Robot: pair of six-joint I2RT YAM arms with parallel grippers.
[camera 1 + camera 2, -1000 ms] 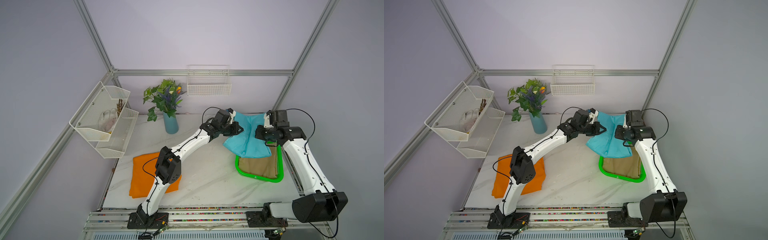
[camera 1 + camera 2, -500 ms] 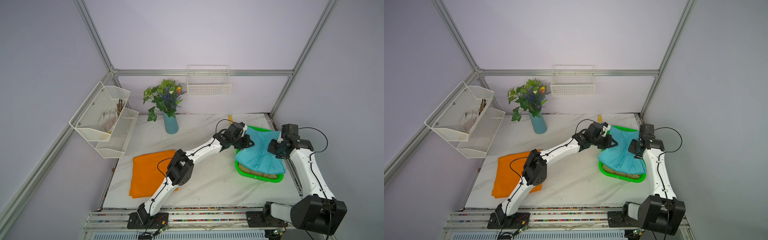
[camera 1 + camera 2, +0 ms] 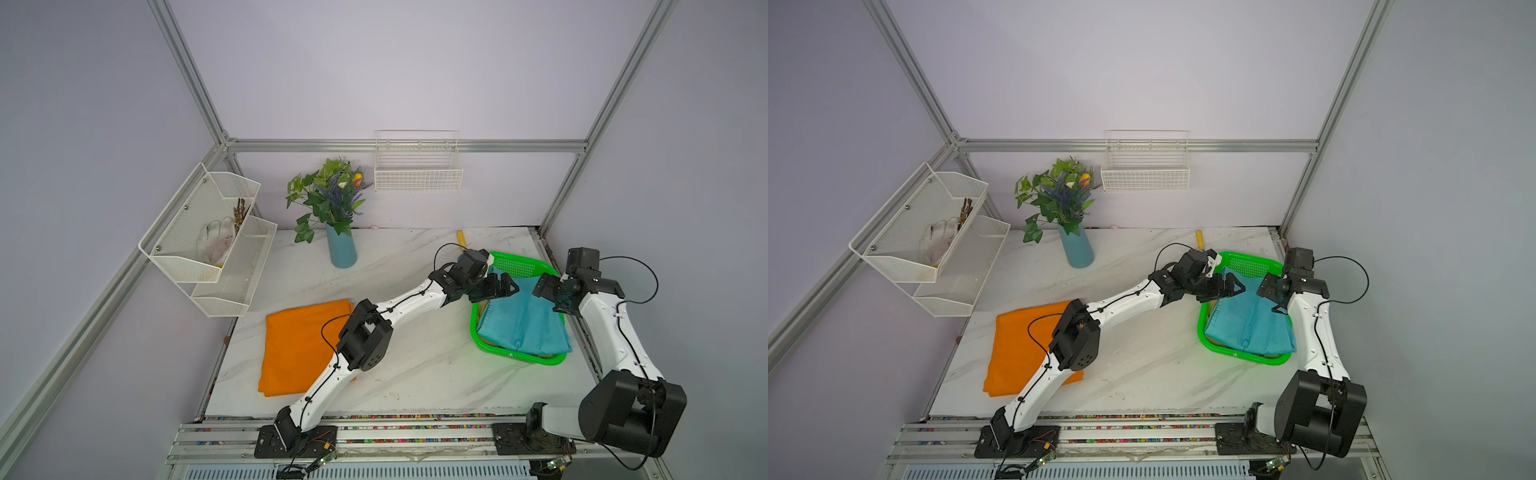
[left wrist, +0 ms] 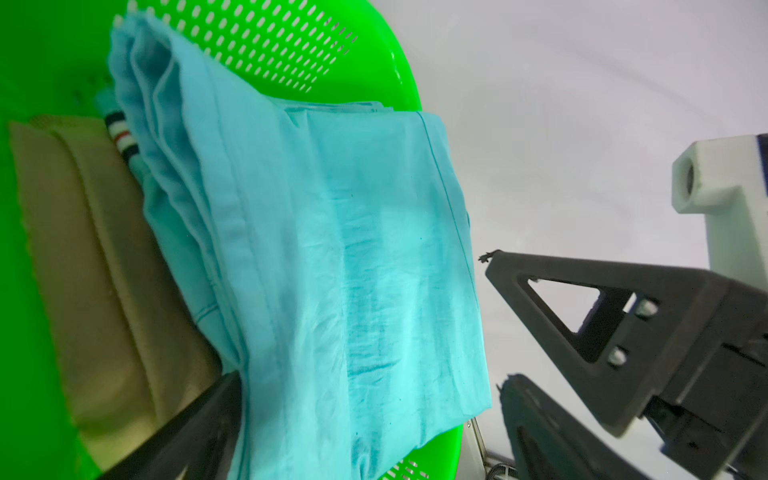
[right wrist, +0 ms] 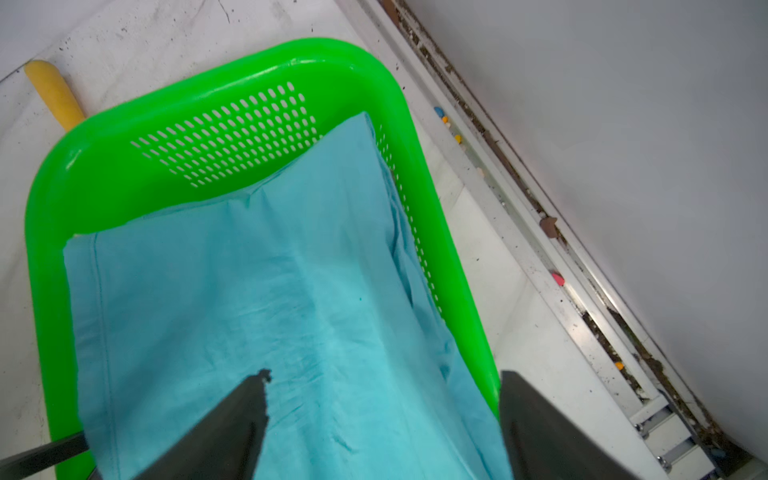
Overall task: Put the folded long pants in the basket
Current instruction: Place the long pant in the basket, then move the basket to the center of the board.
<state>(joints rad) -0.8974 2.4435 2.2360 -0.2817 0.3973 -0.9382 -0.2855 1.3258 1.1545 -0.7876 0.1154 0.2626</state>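
Left end effector (image 3: 505, 289) open | right end effector (image 5: 382, 376) open | marble tabletop (image 3: 415, 374) | lilac walls (image 3: 374, 75)

The basket (image 5: 436, 232) was glossy plastic, its walls perforated. The teal pants (image 5: 249, 291) were thin, matt, lightly creased cloth; the tan pants (image 4: 104, 270) a thicker matt weave; the orange pants (image 3: 299, 345) smooth matt cloth. The table (image 3: 415, 374) looked like smooth marbled stone

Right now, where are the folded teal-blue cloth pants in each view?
Top view: folded teal-blue cloth pants, right of centre.
Top view: pants right of centre.
Left wrist: pants fill the middle.
Right wrist: pants across lower middle.
Shared landmark: bright green perforated plastic basket holding them.
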